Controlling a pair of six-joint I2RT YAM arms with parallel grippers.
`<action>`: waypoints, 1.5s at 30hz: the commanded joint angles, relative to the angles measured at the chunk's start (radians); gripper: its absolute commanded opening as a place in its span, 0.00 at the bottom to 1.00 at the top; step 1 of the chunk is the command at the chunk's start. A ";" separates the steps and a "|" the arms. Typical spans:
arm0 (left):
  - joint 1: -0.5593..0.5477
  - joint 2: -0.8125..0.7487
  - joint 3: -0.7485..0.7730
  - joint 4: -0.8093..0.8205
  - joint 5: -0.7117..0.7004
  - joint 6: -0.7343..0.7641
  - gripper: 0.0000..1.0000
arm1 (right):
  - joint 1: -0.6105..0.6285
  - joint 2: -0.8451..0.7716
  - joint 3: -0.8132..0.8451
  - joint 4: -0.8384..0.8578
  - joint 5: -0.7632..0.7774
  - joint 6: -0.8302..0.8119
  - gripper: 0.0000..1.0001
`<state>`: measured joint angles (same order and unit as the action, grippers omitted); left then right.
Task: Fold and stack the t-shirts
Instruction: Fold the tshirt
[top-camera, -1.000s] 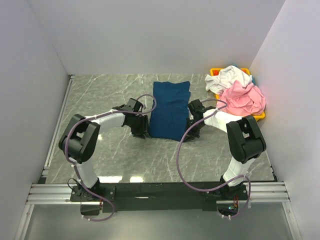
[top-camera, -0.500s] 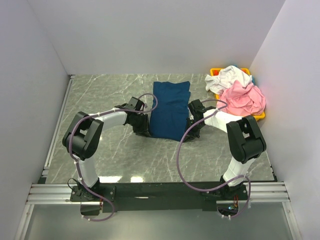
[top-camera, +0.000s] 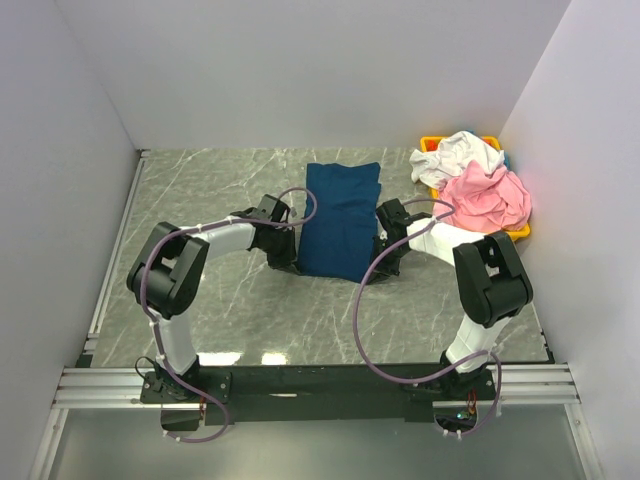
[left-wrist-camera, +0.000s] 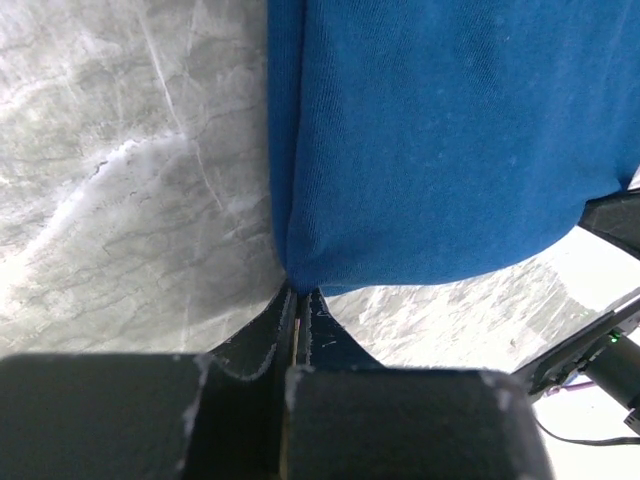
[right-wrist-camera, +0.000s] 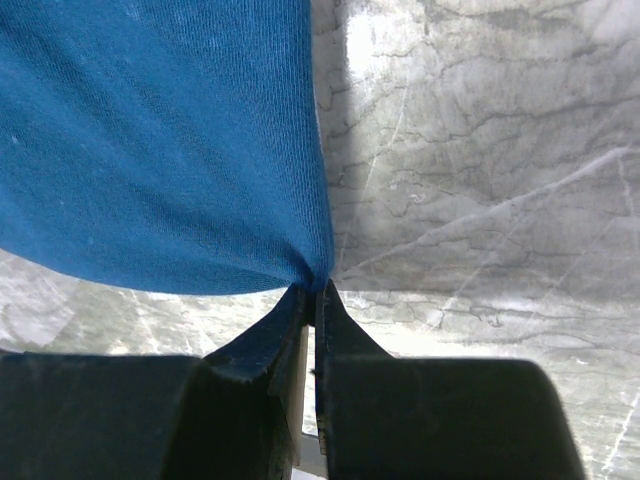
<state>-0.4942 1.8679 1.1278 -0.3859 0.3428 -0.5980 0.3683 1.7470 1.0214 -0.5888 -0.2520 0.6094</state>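
Top external view: the folded navy t-shirt (top-camera: 340, 220) lies on the marble table (top-camera: 200, 190), left gripper (left-wrist-camera: 296, 292) and right gripper (right-wrist-camera: 313, 290) each clamped on one near corner.

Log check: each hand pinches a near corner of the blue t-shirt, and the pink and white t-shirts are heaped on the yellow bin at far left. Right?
Wrong side: the top external view shows the yellow bin, with the pink t-shirt and white t-shirt heaped on it, at far right. The left hand and right hand each pinch a near corner of the blue t-shirt.
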 joint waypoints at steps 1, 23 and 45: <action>-0.003 -0.053 -0.028 -0.039 -0.062 0.037 0.00 | -0.002 -0.046 -0.021 -0.043 0.080 -0.011 0.00; -0.003 -0.361 -0.123 -0.176 -0.041 -0.039 0.00 | 0.044 -0.323 -0.047 -0.259 0.076 -0.007 0.00; 0.000 -0.580 0.007 -0.314 -0.054 -0.108 0.00 | 0.179 -0.540 0.126 -0.456 0.249 0.159 0.00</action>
<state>-0.5098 1.2419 1.0470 -0.7040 0.3378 -0.7219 0.5728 1.1839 1.0771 -0.9901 -0.1089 0.7712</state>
